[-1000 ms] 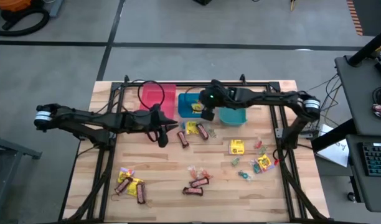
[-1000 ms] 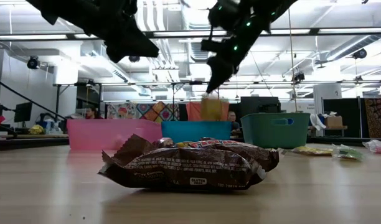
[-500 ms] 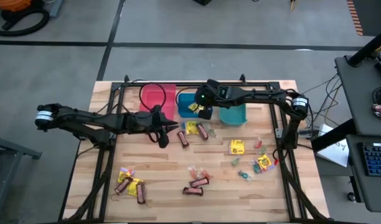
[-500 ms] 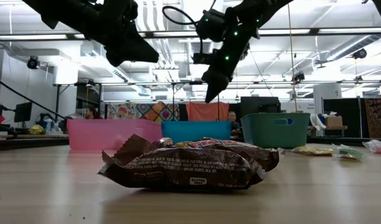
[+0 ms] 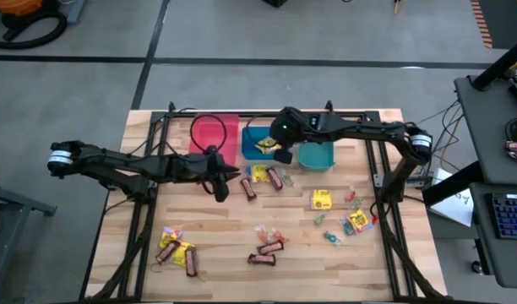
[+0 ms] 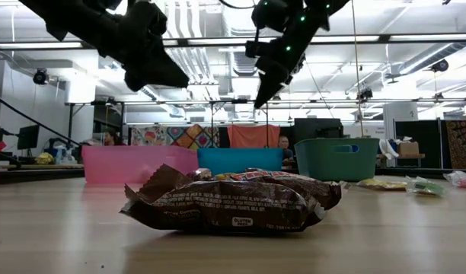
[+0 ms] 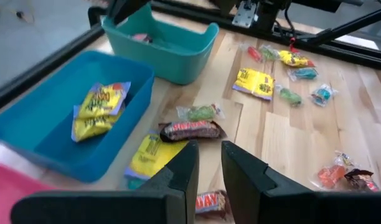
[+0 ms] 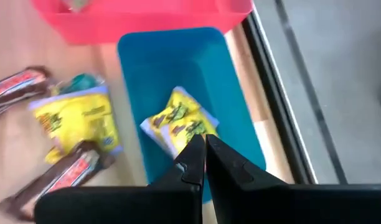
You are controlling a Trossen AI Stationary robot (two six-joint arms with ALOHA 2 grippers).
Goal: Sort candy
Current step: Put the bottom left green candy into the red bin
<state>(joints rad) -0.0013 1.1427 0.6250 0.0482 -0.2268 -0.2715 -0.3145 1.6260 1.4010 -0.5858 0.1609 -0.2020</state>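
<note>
While yellow packets [image 8: 178, 124] lie in the blue bin [image 8: 234, 118], right hand [image 8: 200, 163] hovers above.

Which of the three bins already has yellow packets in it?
The blue bin, the middle one: yellow packets lie in it. In these views the pink bin and the teal bin show no yellow.

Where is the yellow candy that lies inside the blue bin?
In the high view the yellow candy lies inside the blue bin, at the table's far edge between the pink bin and the teal bin, just beside the right gripper.
</note>
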